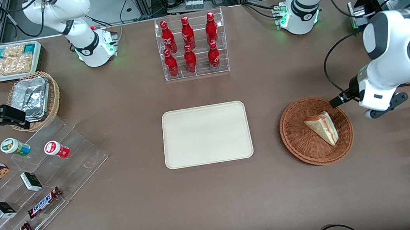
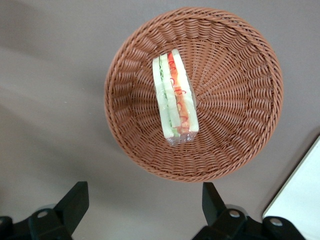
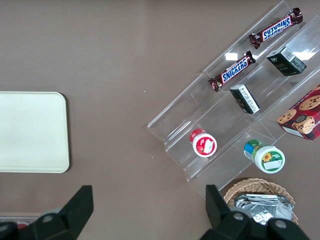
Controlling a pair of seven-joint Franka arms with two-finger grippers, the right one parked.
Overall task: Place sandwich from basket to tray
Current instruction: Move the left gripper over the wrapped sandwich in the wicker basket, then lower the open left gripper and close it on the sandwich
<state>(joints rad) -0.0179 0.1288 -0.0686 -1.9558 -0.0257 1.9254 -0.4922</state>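
Sandwich [image 1: 323, 126]: lies in the reddish-brown basket [image 1: 298, 138], filling edge up, nobody holding it
Basket: on the brown table [image 1: 215, 199], toward the working arm's end, well apart from the tray
Tray [image 1: 206, 134]: mid-table, nothing on it
Gripper [image 2: 145, 210]: hangs above the table just beside the basket's rim, fingers [image 2: 74, 200] spread wide, gripping nothing
Bottle rack [image 1: 191, 45]: six red bottles, farther from the front camera than the tray

From the front, the gripper [image 1: 374, 111] is mostly hidden under its own arm's white casing, beside the basket [image 1: 293, 135]. The wrist camera cuts off the tray [image 2: 300, 195], showing one corner only, and both fingers [image 2: 75, 200] run off frame.
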